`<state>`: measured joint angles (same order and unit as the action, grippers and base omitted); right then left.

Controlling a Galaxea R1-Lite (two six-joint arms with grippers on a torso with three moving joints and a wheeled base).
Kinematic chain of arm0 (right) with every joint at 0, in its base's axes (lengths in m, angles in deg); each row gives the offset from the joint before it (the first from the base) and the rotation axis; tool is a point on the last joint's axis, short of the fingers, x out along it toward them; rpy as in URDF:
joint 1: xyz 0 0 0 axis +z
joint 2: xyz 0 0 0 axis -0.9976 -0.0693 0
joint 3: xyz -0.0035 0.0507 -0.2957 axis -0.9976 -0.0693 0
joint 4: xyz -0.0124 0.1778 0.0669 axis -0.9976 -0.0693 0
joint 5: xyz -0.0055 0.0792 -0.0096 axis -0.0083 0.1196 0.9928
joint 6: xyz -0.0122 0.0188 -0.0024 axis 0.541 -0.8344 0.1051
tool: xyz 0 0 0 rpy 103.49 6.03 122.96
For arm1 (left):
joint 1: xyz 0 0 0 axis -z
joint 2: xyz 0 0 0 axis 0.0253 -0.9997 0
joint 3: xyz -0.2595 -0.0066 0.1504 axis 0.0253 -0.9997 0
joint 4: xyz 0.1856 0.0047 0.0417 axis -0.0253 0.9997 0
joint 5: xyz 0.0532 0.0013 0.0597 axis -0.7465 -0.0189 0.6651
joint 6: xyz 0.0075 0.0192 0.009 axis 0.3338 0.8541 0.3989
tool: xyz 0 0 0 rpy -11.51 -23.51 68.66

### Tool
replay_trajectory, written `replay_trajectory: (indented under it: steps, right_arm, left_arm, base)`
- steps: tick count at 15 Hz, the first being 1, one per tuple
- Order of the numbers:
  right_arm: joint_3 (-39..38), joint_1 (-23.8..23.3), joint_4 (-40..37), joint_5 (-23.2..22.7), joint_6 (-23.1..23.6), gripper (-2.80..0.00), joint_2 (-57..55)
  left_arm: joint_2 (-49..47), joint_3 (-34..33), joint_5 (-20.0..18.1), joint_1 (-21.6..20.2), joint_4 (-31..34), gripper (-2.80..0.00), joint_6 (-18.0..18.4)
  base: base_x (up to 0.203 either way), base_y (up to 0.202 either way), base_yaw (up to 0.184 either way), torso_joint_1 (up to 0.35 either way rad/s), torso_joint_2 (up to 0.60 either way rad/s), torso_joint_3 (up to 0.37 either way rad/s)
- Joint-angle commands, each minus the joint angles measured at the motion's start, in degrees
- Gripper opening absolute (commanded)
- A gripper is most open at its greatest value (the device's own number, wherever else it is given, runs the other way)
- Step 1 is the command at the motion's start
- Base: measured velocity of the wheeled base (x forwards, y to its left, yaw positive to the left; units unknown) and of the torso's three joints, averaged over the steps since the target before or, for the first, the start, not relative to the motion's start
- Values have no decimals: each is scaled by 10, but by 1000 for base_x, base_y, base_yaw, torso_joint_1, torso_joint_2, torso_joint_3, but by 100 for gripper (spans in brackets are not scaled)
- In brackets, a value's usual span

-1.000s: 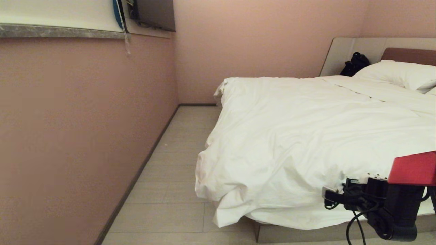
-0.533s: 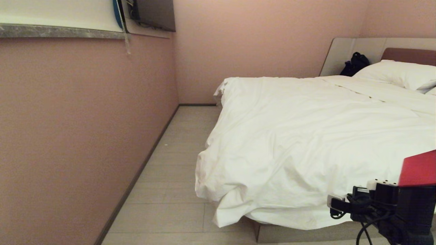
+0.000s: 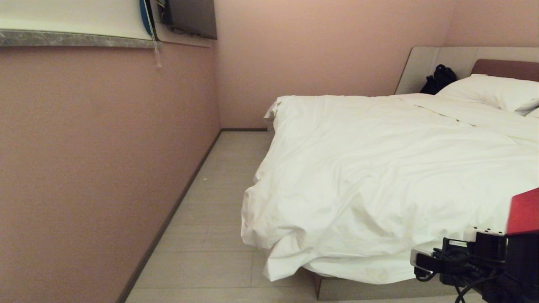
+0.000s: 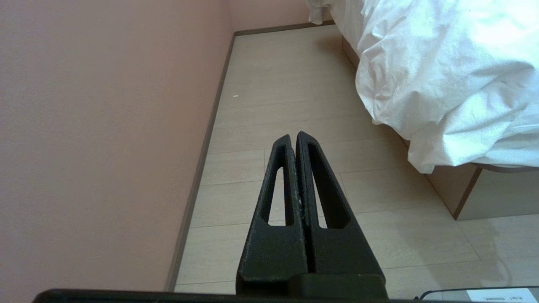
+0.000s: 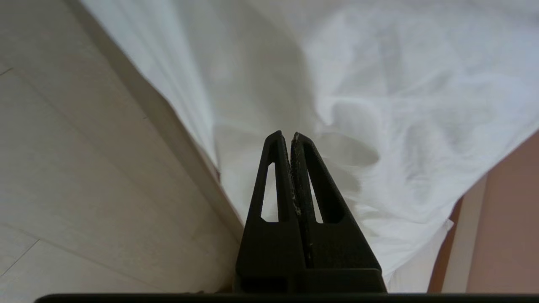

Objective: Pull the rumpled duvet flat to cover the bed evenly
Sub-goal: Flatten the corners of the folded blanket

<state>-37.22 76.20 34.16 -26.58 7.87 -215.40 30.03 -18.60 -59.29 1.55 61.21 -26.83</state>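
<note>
The duvet (image 3: 379, 168) lay spread over the bed (image 3: 379, 289), its near corner bunched and drooping past the mattress edge toward the floor (image 3: 219, 235), with folds running across its top. We judged it soft, puffy and light for its bulk, likely to drag and wrinkle rather than slide, so the drooping corner and the near hem looked like the best places to take hold. We counted one duvet, one bed and one pillow (image 3: 492, 90) fully in view at the headboard (image 3: 505, 67), with the edge of perhaps a second at the frame's side, and one dark bag (image 3: 438, 79) behind.

Our right gripper (image 5: 286, 136) hung over the duvet's edge, jaws pressed together and holding nothing. Our left gripper (image 4: 293, 136) was parked over the floor beside the wall (image 3: 105, 168), jaws likewise together and empty.
</note>
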Motion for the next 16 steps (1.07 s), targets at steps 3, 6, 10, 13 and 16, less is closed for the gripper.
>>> replay_trajectory:
  steps: [3,6,10,13,16]
  right_arm:
    - [46,-4,3,6,6,-280,-16]
    - [69,-4,2,8,8,0,-22]
    - [83,-4,1,15,9,0,-31]
    - [121,-5,1,18,18,0,-49]
    - [168,-7,-17,19,40,0,-66]
  left_arm:
    - [0,0,0,0,0,-280,0]
    - [0,0,0,0,0,-280,0]
    - [0,0,0,1,0,-280,0]
    - [0,0,0,0,0,-280,0]
    - [0,0,0,0,0,-280,0]
  base:
    - [0,0,0,0,0,0]
    - [0,0,0,0,0,0]
    - [0,0,0,0,0,0]
    - [0,0,0,0,0,0]
    - [0,0,0,0,0,0]
